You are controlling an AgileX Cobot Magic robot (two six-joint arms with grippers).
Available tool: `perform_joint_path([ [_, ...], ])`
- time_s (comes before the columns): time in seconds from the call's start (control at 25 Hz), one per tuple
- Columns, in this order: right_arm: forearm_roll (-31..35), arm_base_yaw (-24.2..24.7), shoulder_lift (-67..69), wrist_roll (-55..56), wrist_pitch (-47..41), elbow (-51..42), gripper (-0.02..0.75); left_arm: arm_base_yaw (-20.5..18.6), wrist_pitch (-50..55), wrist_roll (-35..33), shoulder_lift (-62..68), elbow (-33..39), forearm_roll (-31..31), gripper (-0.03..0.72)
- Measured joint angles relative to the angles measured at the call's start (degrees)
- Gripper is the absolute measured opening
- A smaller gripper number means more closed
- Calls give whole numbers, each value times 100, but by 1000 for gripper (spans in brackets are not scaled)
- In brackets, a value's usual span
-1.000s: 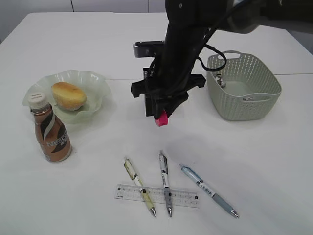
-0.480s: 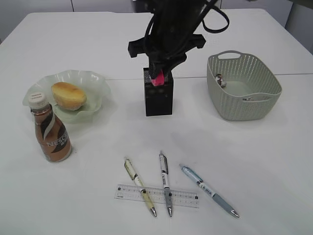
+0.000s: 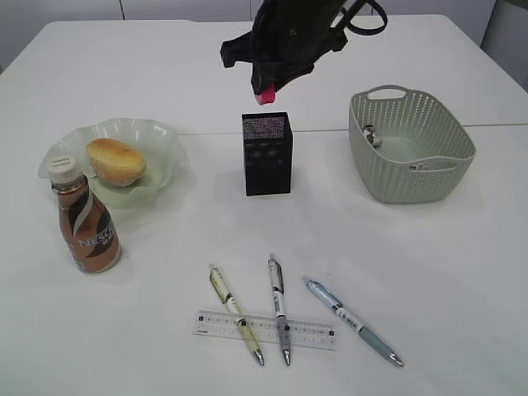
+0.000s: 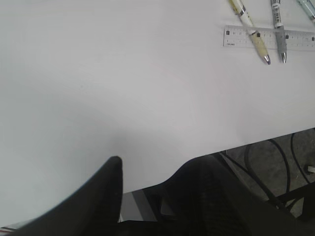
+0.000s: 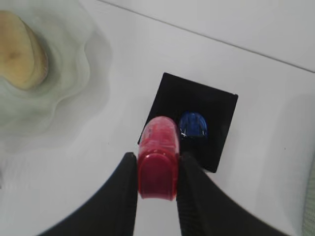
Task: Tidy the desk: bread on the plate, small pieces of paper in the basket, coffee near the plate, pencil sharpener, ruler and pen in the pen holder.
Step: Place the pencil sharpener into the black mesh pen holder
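Note:
My right gripper [image 3: 265,92] [image 5: 156,158] is shut on a pink-red pencil sharpener [image 3: 264,97] [image 5: 158,142], held in the air above the black mesh pen holder [image 3: 266,155] [image 5: 170,93]. A blue object [image 5: 193,124] lies inside the holder. The bread [image 3: 115,161] [image 5: 17,56] rests on the green plate [image 3: 161,140] [image 5: 74,83], with the coffee [image 3: 85,223] standing just in front of the plate. The clear ruler [image 3: 216,323] [image 4: 236,37] lies near the front under two of the three pens [image 3: 235,313] [image 3: 278,307] [image 3: 351,320]. My left gripper [image 4: 155,172] is open and empty over the desk's front edge.
The grey-green basket [image 3: 412,148] stands at the right with small crumpled paper pieces [image 3: 370,134] inside. The white desk [image 3: 165,74] has a seam across its middle. Cables and a frame [image 4: 275,162] show below the front edge.
My right gripper has lifted the pencil sharpener from in front of the pen holder, up and back to a spot above it. The pen holder, hidden before, now shows fully.

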State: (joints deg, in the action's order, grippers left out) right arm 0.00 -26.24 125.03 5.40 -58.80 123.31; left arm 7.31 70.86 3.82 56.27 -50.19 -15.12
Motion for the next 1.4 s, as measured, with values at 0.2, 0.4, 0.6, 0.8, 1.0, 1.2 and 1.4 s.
perform_joint_path([
  [0.2,-53,25,238,0,272,43,196,0,0,0,0,0,0,372],
  [0.4,-62,128,605,0,412,57,196,0,0,0,0,0,0,372],
  [0.6,-50,294,714,0,594,57,196,0,0,0,0,0,0,372],
  [0.8,0,360,714,0,817,69,196,0,0,0,0,0,0,372],
  [1.0,41,360,714,0,873,69,196,0,0,0,0,0,0,372],
  [1.2,123,360,889,0,902,90,196,0,0,0,0,0,0,372],
  [1.4,167,360,992,0,902,90,196,0,0,0,0,0,0,372],
])
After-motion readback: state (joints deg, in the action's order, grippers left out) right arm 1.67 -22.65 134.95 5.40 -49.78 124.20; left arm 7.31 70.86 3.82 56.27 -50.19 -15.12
